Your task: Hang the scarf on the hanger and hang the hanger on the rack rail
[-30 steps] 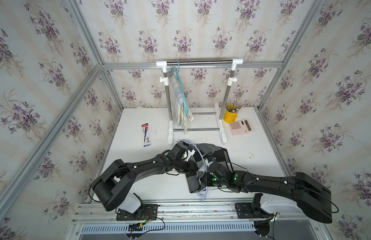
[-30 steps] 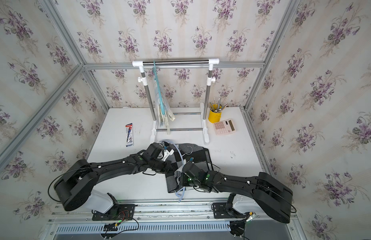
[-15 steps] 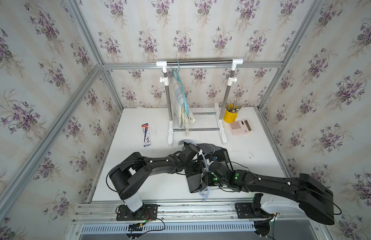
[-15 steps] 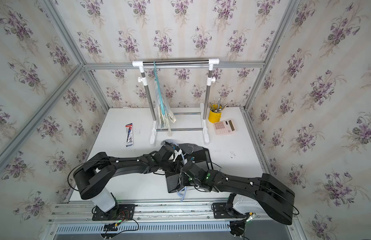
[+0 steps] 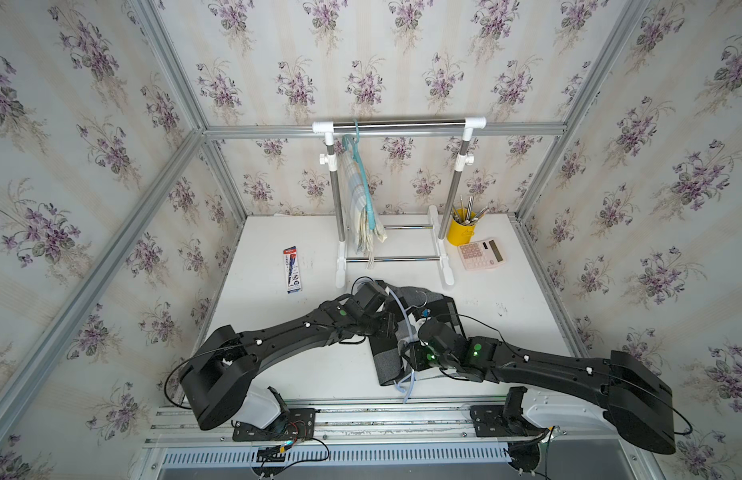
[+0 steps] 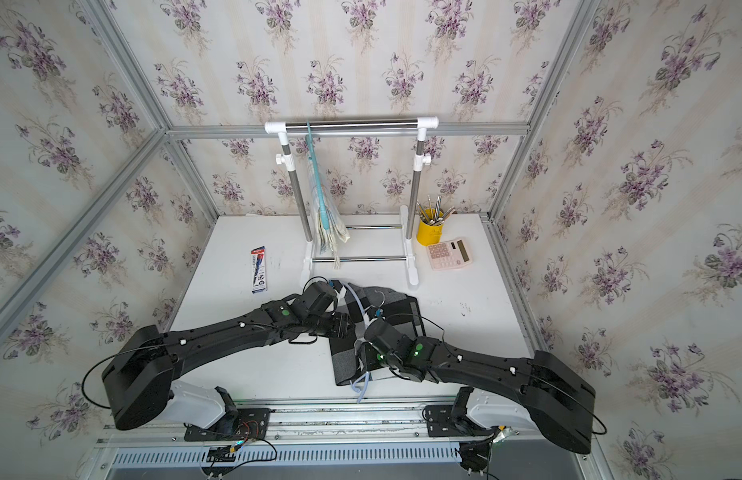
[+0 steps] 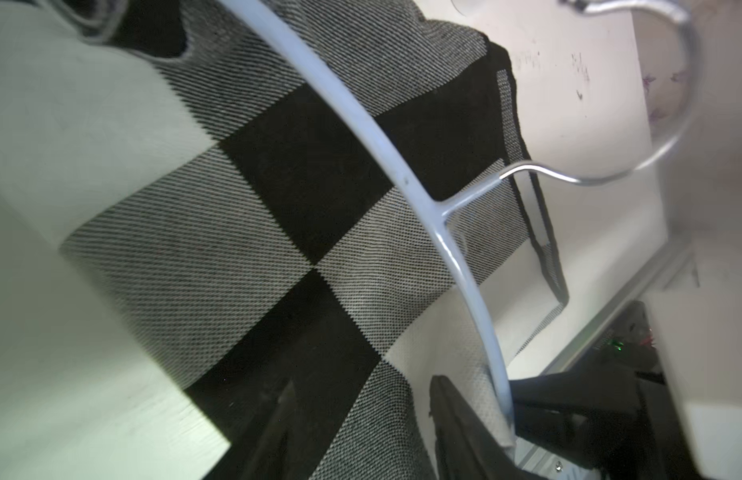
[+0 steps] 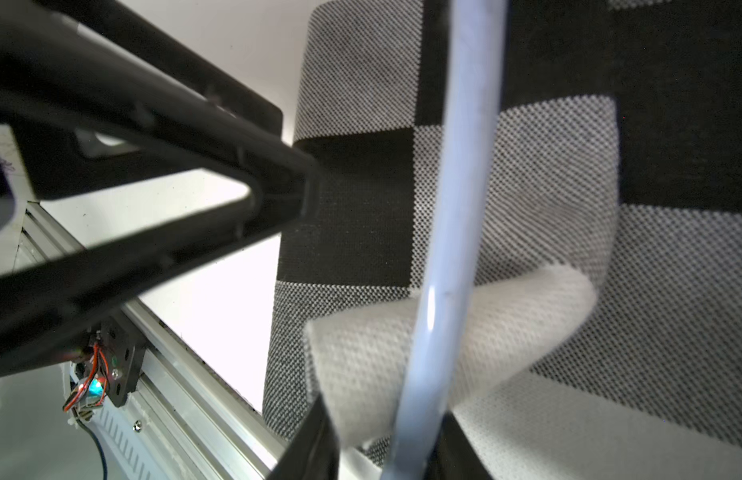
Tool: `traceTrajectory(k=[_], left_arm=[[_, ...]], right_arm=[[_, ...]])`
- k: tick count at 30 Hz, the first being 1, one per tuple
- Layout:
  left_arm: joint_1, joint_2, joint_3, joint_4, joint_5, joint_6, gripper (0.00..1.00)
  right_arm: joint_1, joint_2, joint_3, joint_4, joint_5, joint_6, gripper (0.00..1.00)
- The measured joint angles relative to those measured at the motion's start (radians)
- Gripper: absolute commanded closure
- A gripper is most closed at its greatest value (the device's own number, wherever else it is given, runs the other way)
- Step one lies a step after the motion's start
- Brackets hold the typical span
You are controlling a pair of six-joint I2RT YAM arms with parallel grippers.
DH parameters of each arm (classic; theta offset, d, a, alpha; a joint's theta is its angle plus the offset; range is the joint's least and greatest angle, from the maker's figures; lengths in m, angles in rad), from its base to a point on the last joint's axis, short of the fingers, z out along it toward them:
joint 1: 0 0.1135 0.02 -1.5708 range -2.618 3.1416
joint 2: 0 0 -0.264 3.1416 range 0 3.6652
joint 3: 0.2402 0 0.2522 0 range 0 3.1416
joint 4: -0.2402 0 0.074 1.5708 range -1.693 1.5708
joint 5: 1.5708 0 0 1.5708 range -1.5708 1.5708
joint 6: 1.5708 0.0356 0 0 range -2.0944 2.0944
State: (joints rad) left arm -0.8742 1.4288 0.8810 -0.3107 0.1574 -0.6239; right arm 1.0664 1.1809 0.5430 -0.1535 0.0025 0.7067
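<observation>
Scarf: the checked scarf (image 5: 385, 359), black, grey and white, lies flat on the white table (image 5: 278, 357), at 6 o'clock from the clothes rack (image 5: 398, 123).
Hanger: the pale-blue hanger (image 7: 404, 180) lies across the scarf, its wire hook (image 7: 569, 179) pointing about 1 o'clock. A white fold of scarf curls up against its rod.
Left gripper (image 7: 363, 384): jaws apart over the scarf, gripping nothing; the hanger rod runs just outside one finger.
Right gripper (image 8: 382, 411): jaws apart, not clamped; the rod and the scarf fold sit between them.
Rack: a teal hanger (image 5: 363, 174) carrying a pale plaid cloth (image 5: 357, 203) hangs at its 9 o'clock end.

Calculator (image 5: 481, 254), yellow cup (image 5: 461, 233), pen pack (image 5: 292, 270)
</observation>
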Motion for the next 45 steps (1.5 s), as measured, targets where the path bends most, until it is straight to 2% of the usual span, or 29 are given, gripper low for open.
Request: traceTrajectory(k=[2,9,19,23,25,31,36,45], left_arm=[[0.004,-0.069,-0.032,-0.023,-0.025,-0.016,0.45],[0.01,-0.304,-0.183,0.008,-0.116,-0.115,0.36],[0.036,-0.384,-0.251,0.044,-0.134,-0.164,0.34],[0.061,-0.488,-0.283,0.048,-0.135,-0.184,0.25],[0.072,-0.56,-0.303,0.048,-0.148,-0.197,0.17],[0.128,-0.718,-0.337,0.063,-0.159,-0.218,0.13],[0.171,-0.694,-0.325,0.121,-0.092,-0.219,0.12],[0.2,-0.53,-0.259,0.252,0.004,-0.225,0.12]], right_arm=[[0.0,-0.01,0.001,0.001,-0.011,-0.029,0.57],[0.0,-0.074,-0.023,0.056,-0.052,-0.111,0.5],[0.001,-0.042,-0.034,0.209,-0.145,-0.187,0.5],[0.003,-0.005,-0.018,0.257,-0.188,-0.217,0.47],[0.005,0.005,-0.018,0.285,-0.208,-0.235,0.46],[0.004,0.047,-0.012,0.361,-0.276,-0.255,0.44],[0.006,0.077,-0.015,0.421,-0.329,-0.263,0.43],[0.007,0.125,-0.024,0.47,-0.361,-0.264,0.43]])
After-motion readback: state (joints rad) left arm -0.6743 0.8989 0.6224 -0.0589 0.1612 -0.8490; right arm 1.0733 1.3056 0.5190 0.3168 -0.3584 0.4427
